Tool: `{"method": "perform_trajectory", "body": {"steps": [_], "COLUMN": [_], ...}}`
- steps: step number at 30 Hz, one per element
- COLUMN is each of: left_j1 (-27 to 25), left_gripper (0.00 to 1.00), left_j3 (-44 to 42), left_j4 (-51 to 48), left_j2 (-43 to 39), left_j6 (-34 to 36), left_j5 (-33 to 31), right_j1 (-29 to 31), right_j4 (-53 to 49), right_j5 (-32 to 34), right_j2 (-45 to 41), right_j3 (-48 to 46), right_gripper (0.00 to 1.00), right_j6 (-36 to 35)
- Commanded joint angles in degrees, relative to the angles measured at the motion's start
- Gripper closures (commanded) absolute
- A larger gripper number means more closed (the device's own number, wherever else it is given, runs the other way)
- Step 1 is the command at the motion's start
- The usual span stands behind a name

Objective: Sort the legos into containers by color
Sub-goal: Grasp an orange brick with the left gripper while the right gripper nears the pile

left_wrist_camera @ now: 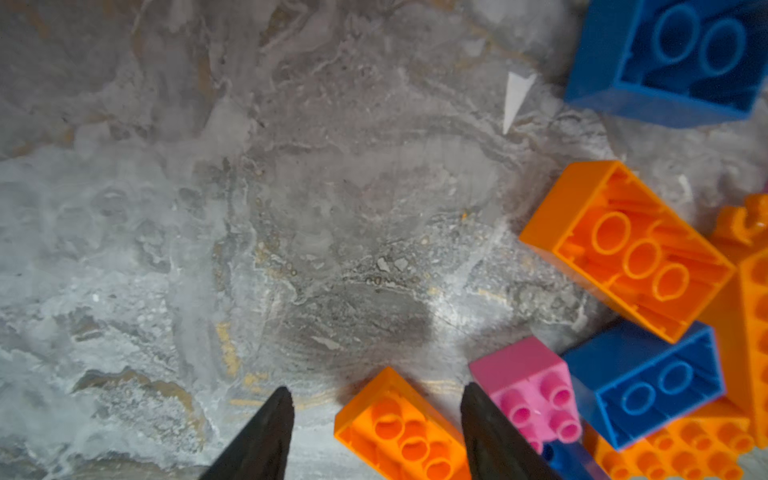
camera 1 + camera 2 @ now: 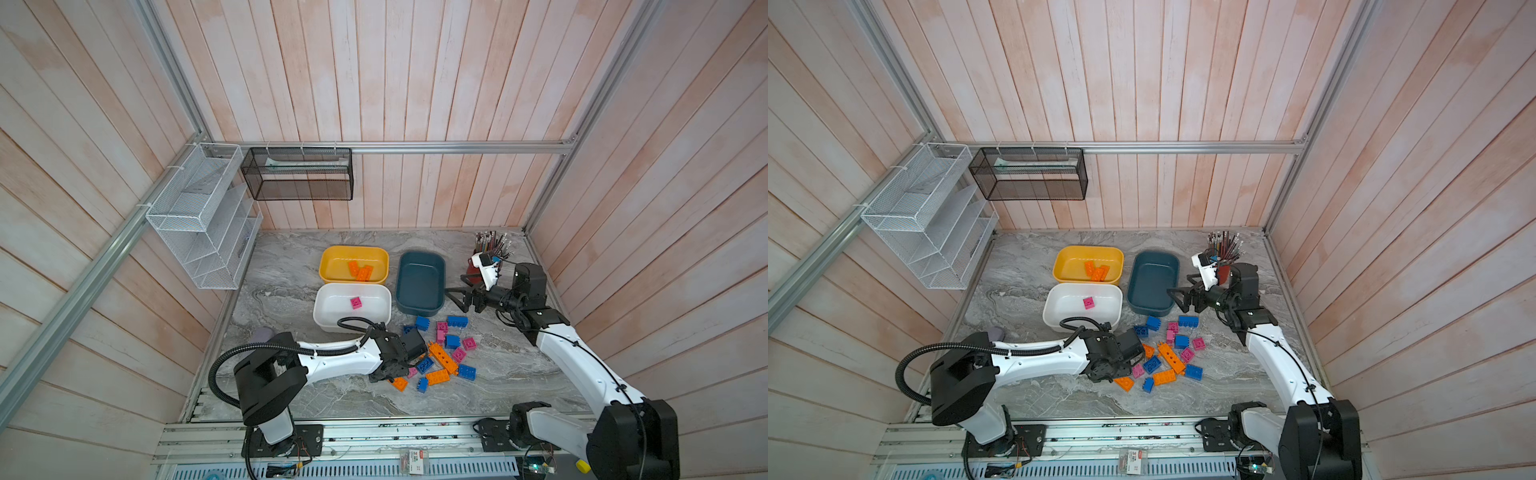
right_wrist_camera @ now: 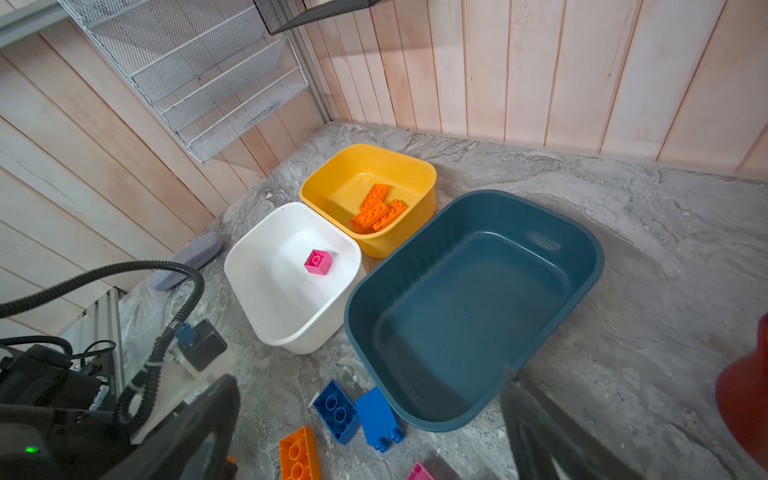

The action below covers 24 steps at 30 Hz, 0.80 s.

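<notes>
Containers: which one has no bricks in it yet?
The dark teal container, rightmost of the three in both top views: its floor is bare. The yellow container holds orange bricks, and the white container holds one pink brick.

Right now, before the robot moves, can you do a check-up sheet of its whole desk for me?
Surface: grey marbled table.
Job's things: orange bricks in yellow tub; one pink brick in white tub; teal tub empty; mixed pile loose.
Clutter: pencil cup, grey lump.
Tools: left tool open astride an orange brick; right tool open, holding nothing.
Cables: black hose loops off left arm.
Surroundings: wooden walls, white wire rack, black mesh basket.
</notes>
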Motion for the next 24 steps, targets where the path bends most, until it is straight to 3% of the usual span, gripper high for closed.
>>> {"method": "perform_trajectory", "body": {"steps": [1, 7, 14, 24], "left_j1": [-1.2, -1.6, -3.0, -3.6], "left_gripper": [0.33, 0.31, 0.32, 0.37], "left_j3": [3.2, 5.7, 8.3, 4.3], "left_j4": [-2.2, -6.3, -10.7, -6.0], "left_j2": [2.7, 6.4, 8.7, 7.4], "left_j6": [-6.3, -11.3, -15.4, -16.8], "left_j5": [-2.9, -1.7, -1.5, 1.7], "right_j1": [1.1, 1.6, 2.5, 3.8], "right_j4": [1.5, 3.3, 2.0, -13.1], "right_j5": [-1.9, -0.9, 0.0, 3.3], "right_j2": [-1.0, -2.4, -4.2, -5.8], "right_j3": [-1.5, -5.1, -6.1, -3.3], "right_gripper": [0.03, 0.03, 0.03, 0.04], "right_j6": [4.0, 10.2, 10.8, 9.9]}}
